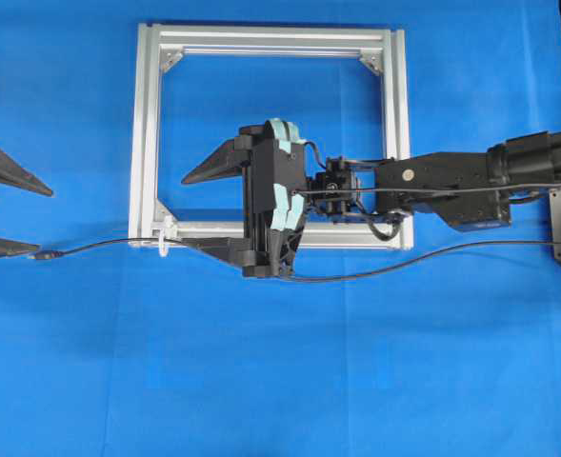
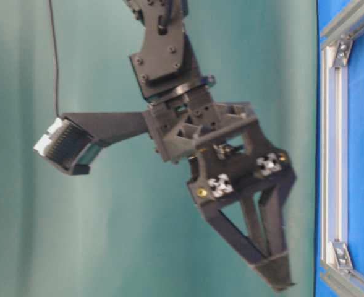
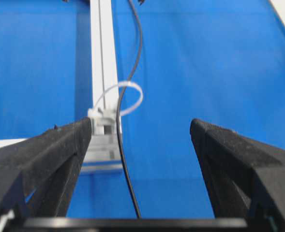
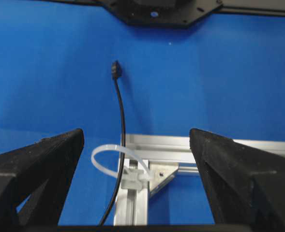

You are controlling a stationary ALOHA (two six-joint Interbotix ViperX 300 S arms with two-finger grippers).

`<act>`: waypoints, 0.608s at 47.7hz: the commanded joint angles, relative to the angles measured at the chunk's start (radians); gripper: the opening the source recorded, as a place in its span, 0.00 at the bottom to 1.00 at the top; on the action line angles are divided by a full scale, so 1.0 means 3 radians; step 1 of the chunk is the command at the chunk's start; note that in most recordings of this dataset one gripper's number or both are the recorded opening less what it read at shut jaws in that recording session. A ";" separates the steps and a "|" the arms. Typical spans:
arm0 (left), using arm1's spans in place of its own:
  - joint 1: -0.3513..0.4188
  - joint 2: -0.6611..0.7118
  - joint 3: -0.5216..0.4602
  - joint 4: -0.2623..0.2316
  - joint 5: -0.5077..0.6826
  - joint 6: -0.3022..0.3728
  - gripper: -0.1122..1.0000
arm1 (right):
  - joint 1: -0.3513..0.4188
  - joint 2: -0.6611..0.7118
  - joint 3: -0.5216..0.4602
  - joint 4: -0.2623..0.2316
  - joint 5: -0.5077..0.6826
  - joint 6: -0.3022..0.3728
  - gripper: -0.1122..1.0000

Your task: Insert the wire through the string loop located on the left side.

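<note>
The thin black wire (image 1: 99, 246) lies on the blue table and runs through the white string loop (image 1: 164, 246) at the frame's near-left corner. Its plug (image 1: 44, 255) lies left of the loop, by my left gripper (image 1: 44, 221). In the left wrist view the wire (image 3: 120, 145) passes through the loop (image 3: 132, 94) and down between the spread fingers of my left gripper (image 3: 141, 125), touching neither. My right gripper (image 1: 186, 211) hovers open over the frame's left part. In its view the loop (image 4: 101, 154), wire (image 4: 122, 116) and plug (image 4: 115, 69) sit between the wide-open fingers of the gripper (image 4: 136, 135).
The silver aluminium frame (image 1: 147, 114) lies flat in the middle of the blue table, with triangular corner brackets (image 4: 164, 176). The right arm (image 1: 442, 181) stretches across the frame's right rail. The wire's long tail (image 1: 432, 252) trails off to the right. The frame's rail (image 2: 330, 154) shows from table level.
</note>
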 commanded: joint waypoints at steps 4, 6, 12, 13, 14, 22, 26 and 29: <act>0.0010 0.0020 -0.0118 0.0015 -0.0112 0.0005 0.80 | -0.0010 -0.0184 -0.0026 0.0000 0.0015 0.0000 0.96; 0.0010 0.0020 -0.0123 0.0015 -0.0118 0.0010 0.80 | -0.0010 -0.0189 -0.0026 0.0000 0.0026 0.0000 0.96; 0.0015 0.0020 -0.0128 0.0015 -0.0123 0.0010 0.80 | -0.0010 -0.0189 -0.0026 -0.0005 0.0026 0.0000 0.96; 0.0015 0.0020 -0.0128 0.0015 -0.0123 0.0010 0.80 | -0.0010 -0.0189 -0.0020 0.0000 0.0026 0.0000 0.96; 0.0010 0.0020 -0.0128 0.0015 -0.0123 0.0010 0.80 | -0.0010 -0.0189 -0.0026 0.0000 0.0026 0.0000 0.96; 0.0010 0.0020 -0.0128 0.0015 -0.0128 0.0010 0.80 | -0.0010 -0.0189 -0.0020 -0.0005 0.0026 0.0000 0.96; 0.0010 0.0020 -0.0123 0.0015 -0.0123 0.0010 0.79 | -0.0010 -0.0189 -0.0026 -0.0005 0.0026 0.0000 0.96; 0.0010 0.0015 -0.0128 0.0015 -0.0123 0.0010 0.79 | -0.0010 -0.0189 -0.0020 0.0000 0.0026 0.0000 0.96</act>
